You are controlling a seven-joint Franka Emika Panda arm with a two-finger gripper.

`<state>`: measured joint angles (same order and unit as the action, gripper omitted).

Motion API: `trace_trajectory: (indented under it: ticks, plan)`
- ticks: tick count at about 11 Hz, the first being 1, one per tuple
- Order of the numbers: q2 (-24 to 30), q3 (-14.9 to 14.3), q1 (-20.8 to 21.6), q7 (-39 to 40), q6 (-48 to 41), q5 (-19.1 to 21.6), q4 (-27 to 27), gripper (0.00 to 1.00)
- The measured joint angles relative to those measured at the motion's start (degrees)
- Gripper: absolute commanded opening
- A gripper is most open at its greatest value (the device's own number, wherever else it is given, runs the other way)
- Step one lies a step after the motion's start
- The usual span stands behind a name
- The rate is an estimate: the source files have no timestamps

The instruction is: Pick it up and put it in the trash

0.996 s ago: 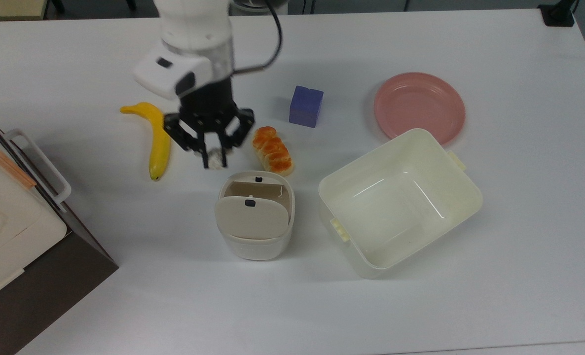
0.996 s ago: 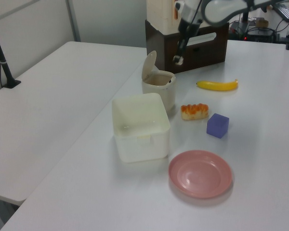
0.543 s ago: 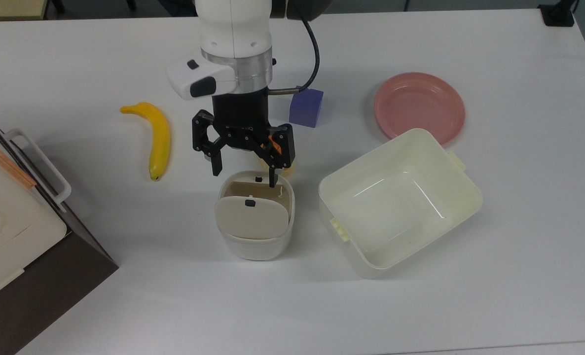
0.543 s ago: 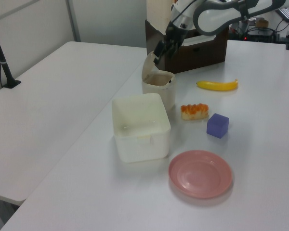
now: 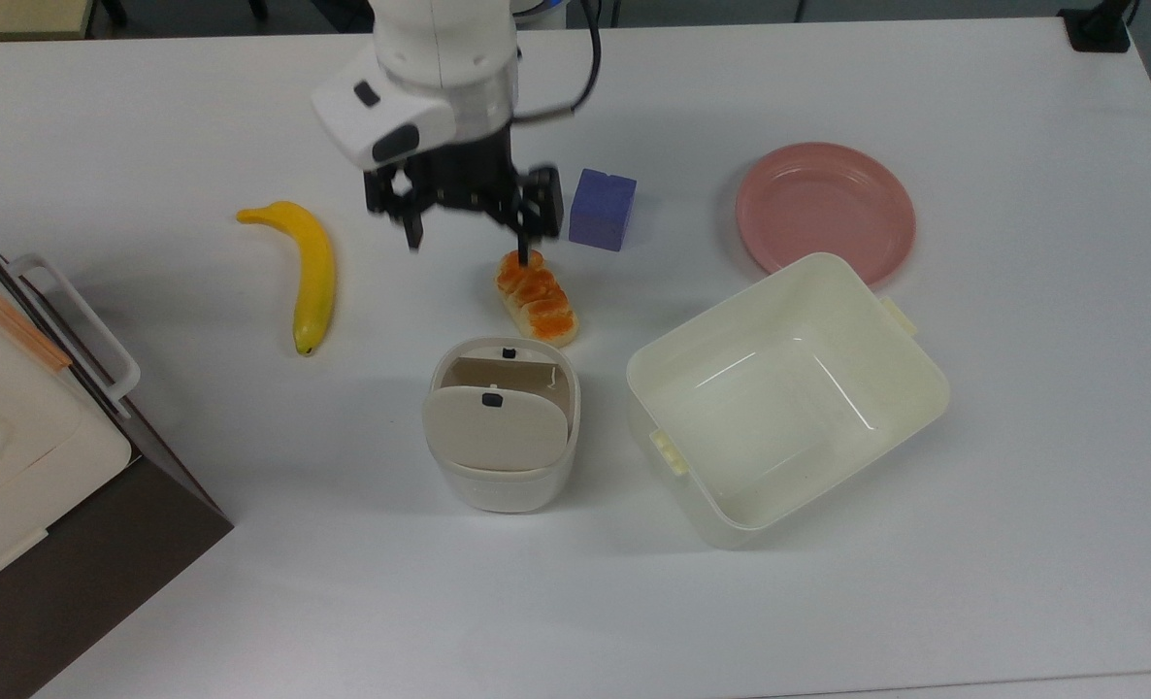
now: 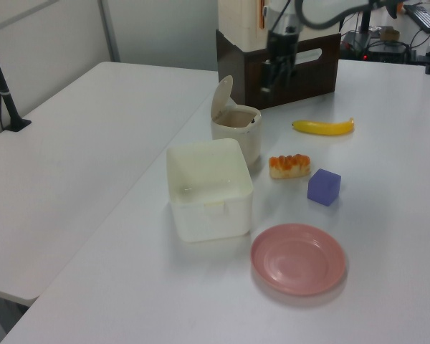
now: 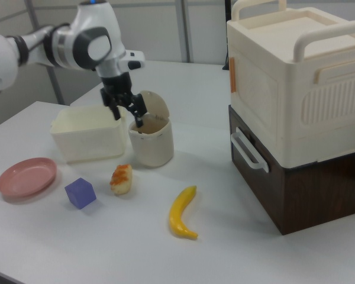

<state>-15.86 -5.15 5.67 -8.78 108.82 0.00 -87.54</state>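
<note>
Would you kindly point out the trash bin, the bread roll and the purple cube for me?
trash bin [image 5: 503,485], top view, on its white front wall.
bread roll [image 5: 540,311], top view, on its glazed top.
purple cube [image 5: 603,209], top view, on its top face.

The top view looks almost straight down on the white table [image 5: 973,602], near enough that the stacked cabinet [image 5: 22,466] is cut by the top view's left edge. The left view stands off one table end, apparently higher and farther back, facing the cabinet [image 6: 301,72] beyond the pink plate [image 6: 298,258]. The right view sits low and close at the opposite end, cabinet [image 7: 296,124] nearest. All three share the trash bin [image 5: 503,427] [image 6: 236,132] [image 7: 151,142], cream tub [image 5: 789,393] [image 6: 208,190] [image 7: 86,139], banana [image 5: 309,272] [image 6: 324,127] [image 7: 182,212], bread roll [image 5: 537,301] [image 6: 289,165] [image 7: 121,178] and purple cube [image 5: 602,209] [image 6: 324,187] [image 7: 80,193].
</note>
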Motion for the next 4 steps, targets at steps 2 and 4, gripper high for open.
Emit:
trace_trajectory:
  ticks: [2, 4]
  plan:
    - [4.7, -0.1, -0.5, 3.2, -10.4, 0.0, -0.1, 1.00]
    - [7.7, -0.1, -0.8, 3.7, -12.7, 0.0, -0.9, 1.00]
